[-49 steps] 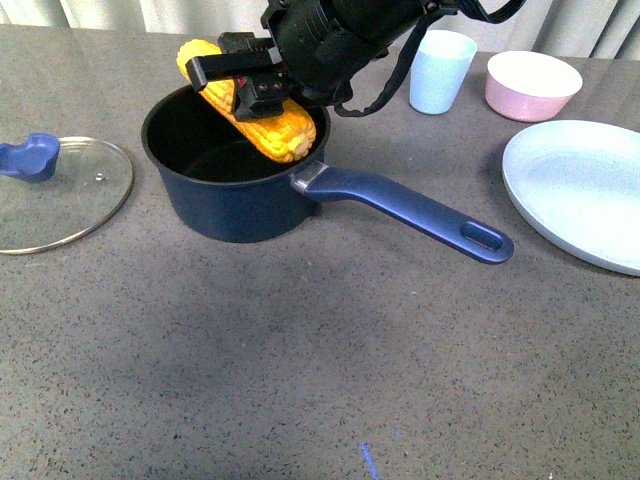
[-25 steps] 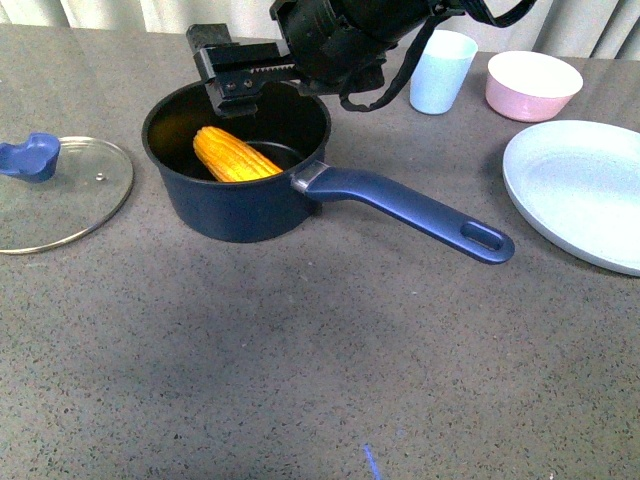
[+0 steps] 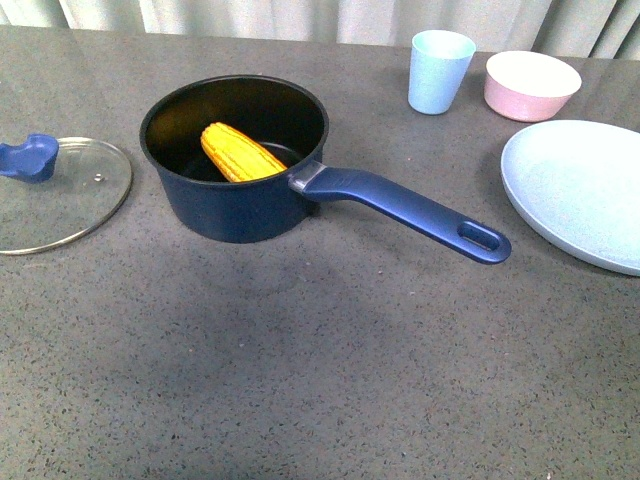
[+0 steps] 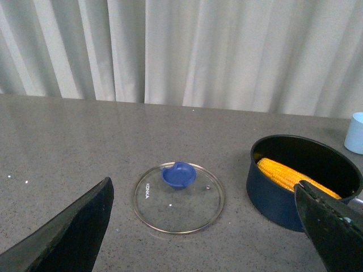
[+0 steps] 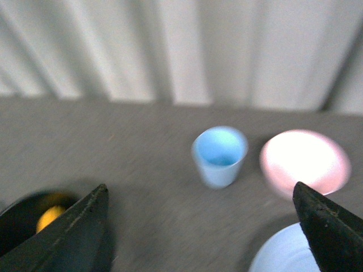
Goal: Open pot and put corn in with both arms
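Both grippers, left (image 4: 204, 226) and right (image 5: 201, 226), stood wide open, empty; corn (image 3: 243, 153) lay inside the pot (image 3: 236, 160), lid (image 3: 55, 193) left of it.

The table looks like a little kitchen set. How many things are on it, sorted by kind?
Pots: 1, the pot
Lids: 1, the glass lid
Corn cobs: 1, the corn, lying inside the pot
Cups: 1, the light blue cup
Bowls: 1, the pink bowl
Plates: 1, the pale plate
Total: 6
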Tool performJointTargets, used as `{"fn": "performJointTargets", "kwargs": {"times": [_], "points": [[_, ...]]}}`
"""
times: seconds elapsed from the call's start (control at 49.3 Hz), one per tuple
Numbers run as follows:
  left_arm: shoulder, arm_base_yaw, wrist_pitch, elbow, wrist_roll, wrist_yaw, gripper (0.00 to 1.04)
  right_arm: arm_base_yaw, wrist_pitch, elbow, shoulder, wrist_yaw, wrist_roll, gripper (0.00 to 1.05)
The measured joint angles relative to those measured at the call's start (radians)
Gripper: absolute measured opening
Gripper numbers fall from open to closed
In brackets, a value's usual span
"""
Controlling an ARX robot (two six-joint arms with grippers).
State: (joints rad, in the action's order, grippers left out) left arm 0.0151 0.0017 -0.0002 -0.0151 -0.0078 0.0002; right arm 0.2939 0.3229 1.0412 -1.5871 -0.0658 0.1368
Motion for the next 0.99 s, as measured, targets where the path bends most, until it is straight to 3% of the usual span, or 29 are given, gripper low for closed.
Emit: {"fn": "performJointTargets", "kwargs": {"times": [0.02, 0.081, 0.223, 0.466, 0.649, 0.709, 0.993], "points": [[0.000, 0.000, 0.000, 0.000, 0.000, 0.000, 0.96, -0.011, 0.082, -0.050, 0.039, -0.072, -0.026, 0.89], [0.000, 0.000, 0.000, 0.000, 0.000, 0.000, 0.96, -0.042, 0.214, -0.162, 0.132, -0.137, -0.071, 0.78], [0.000, 0.000, 0.000, 0.000, 0.000, 0.000, 0.96, -0.108, 0.293, -0.385, 0.344, -0.121, -0.109, 0.55], [0.000, 0.000, 0.000, 0.000, 0.000, 0.000, 0.96, -0.176, 0.379, -0.695, 0.524, -0.043, -0.131, 0.01], [0.000, 0.000, 0.000, 0.000, 0.000, 0.000, 0.96, -0.217, 0.386, -0.830, 0.658, -0.011, -0.134, 0.02], [0.000, 0.000, 0.000, 0.000, 0.000, 0.000, 0.96, -0.264, 0.374, -0.863, 0.703, 0.059, -0.134, 0.02], [0.000, 0.000, 0.000, 0.000, 0.000, 0.000, 0.96, -0.291, 0.319, -0.935, 0.830, 0.066, -0.134, 0.02]]}}
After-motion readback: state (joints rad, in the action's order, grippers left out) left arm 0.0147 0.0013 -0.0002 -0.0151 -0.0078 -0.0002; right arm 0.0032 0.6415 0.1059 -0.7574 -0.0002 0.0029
